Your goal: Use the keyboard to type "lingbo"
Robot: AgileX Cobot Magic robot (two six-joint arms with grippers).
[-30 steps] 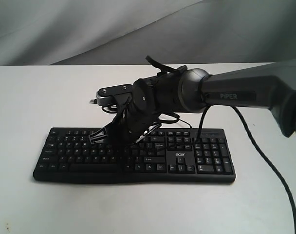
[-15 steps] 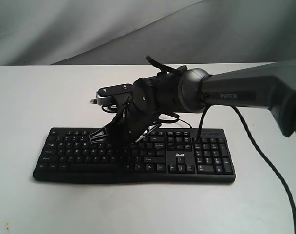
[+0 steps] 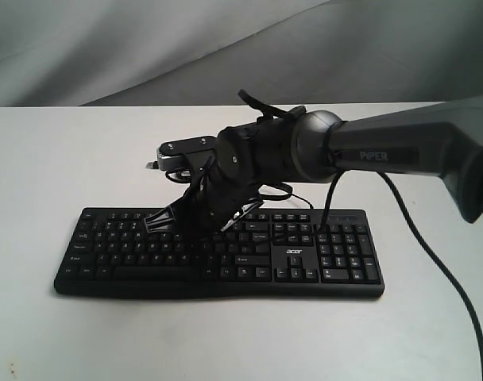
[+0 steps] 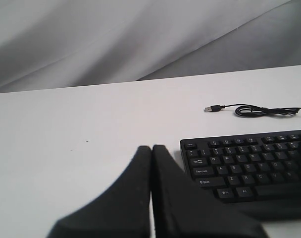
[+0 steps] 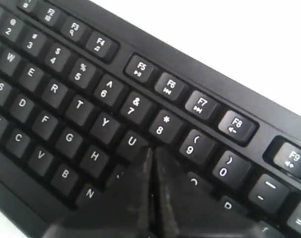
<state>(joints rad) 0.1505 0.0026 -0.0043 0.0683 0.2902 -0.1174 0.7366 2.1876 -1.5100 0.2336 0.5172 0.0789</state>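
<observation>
The black keyboard (image 3: 321,266) lies across the white table, its acer logo near the arrow keys. My right gripper (image 3: 200,230) reaches across from the right and points down at the letter rows. In the right wrist view its shut fingertips (image 5: 151,148) rest just below the 8 key, between U and O on the keyboard (image 5: 66,99), and hide the key beneath. Nothing is held. My left gripper (image 4: 152,148) is shut and empty, well above the bare table just off the Tab and Caps Lock end of the keyboard (image 4: 249,163). The left arm does not show in the exterior view.
The keyboard's thin USB cable (image 4: 254,110) lies coiled on the table behind it, ending in a loose plug (image 4: 210,108). The right arm's own black cable (image 3: 432,262) hangs down at the right. A grey cloth backdrop (image 3: 146,48) rises behind the table.
The right gripper stays over the same keys, with at most a very slight shift. Nothing else has moved.
</observation>
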